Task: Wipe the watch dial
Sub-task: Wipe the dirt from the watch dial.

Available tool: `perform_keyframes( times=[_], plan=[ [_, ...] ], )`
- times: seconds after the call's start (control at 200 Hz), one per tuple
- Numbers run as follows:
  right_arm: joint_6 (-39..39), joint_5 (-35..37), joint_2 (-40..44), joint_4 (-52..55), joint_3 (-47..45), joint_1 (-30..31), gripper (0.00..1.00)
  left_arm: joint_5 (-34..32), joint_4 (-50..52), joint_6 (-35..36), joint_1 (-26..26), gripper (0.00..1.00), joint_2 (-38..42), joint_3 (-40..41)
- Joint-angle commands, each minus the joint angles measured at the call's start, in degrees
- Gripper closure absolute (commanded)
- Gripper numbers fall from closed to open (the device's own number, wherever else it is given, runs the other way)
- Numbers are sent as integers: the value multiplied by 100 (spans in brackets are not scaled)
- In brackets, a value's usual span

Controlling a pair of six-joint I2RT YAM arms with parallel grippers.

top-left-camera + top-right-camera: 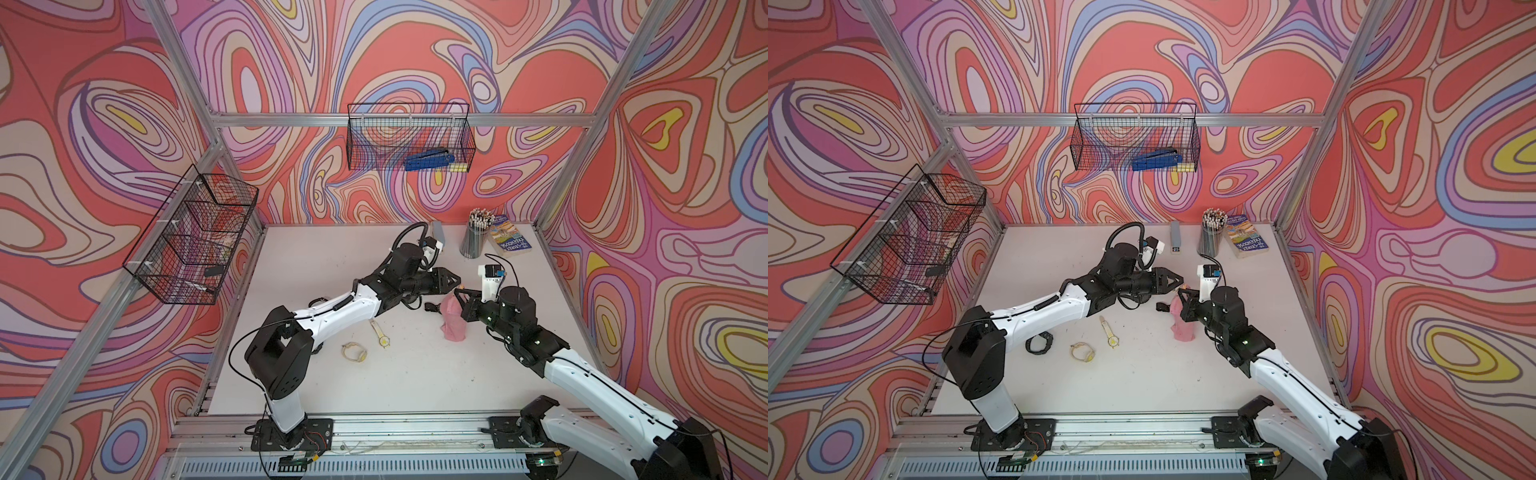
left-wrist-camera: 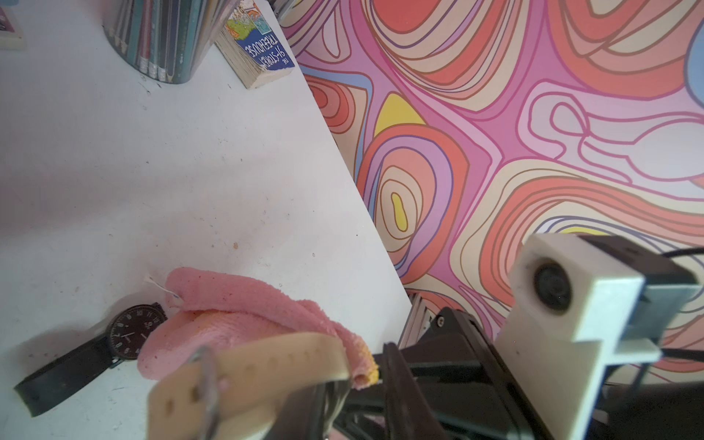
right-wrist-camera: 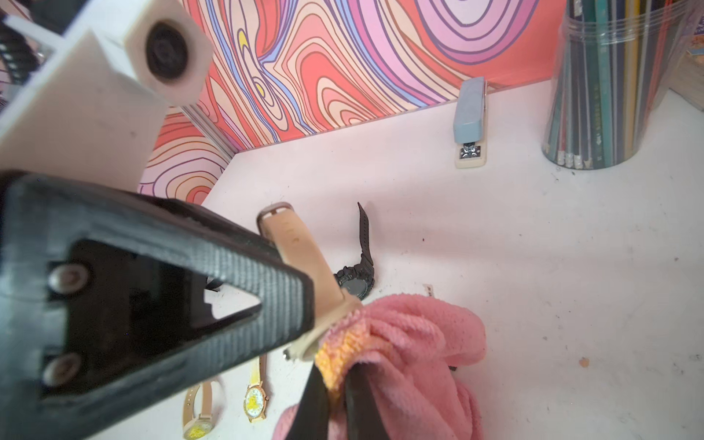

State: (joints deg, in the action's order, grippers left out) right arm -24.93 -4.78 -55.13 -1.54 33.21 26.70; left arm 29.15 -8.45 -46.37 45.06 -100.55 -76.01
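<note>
The left arm reaches low across the white tabletop (image 1: 415, 386), elbow bent and forearm nearly level. The left pincer (image 1: 456, 282) grasps the beige watch (image 3: 289, 244) near the case and holds it in the air, with the smooth, punched strap sticking out past the jaws. The case sits at that pincer's tip, edge-on in the right wrist view, so its dial cannot be seen; it touches the pink cloth (image 3: 419, 335). Just below both pincers a black watch (image 2: 131, 335) lies flat with its round dark dial showing and one strap hidden under the cloth. The right arm climbs from its base, bends at the elbow and points the right pincer (image 3: 337, 375) at the left one, tips almost meeting. It is clenched on a bunched corner of the nubbly terry cloth, which hangs down to the tabletop.
</note>
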Motion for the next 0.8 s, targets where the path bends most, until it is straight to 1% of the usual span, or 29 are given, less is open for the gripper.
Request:
perform_keyframes(
  times=[0.0, 0.175, 0.235, 0.476, 0.796],
  plan=[
    [14, -239, -100, -307, 194, 11, 100, 469, -332, -124, 134, 89, -28, 42],
    [12, -358, -81, -556, 197, 15, 100, 477, -320, -210, 134, 91, -161, 25],
    [35, -293, -70, -549, 229, 11, 100, 460, -324, -245, 133, 94, -184, 33],
    [86, 18, 124, -426, 183, -47, 100, 422, -350, -544, 60, 100, -223, 121],
    [15, -112, 439, -575, -136, -173, 100, 534, -746, -1255, -126, 100, -264, 303]
  ],
)
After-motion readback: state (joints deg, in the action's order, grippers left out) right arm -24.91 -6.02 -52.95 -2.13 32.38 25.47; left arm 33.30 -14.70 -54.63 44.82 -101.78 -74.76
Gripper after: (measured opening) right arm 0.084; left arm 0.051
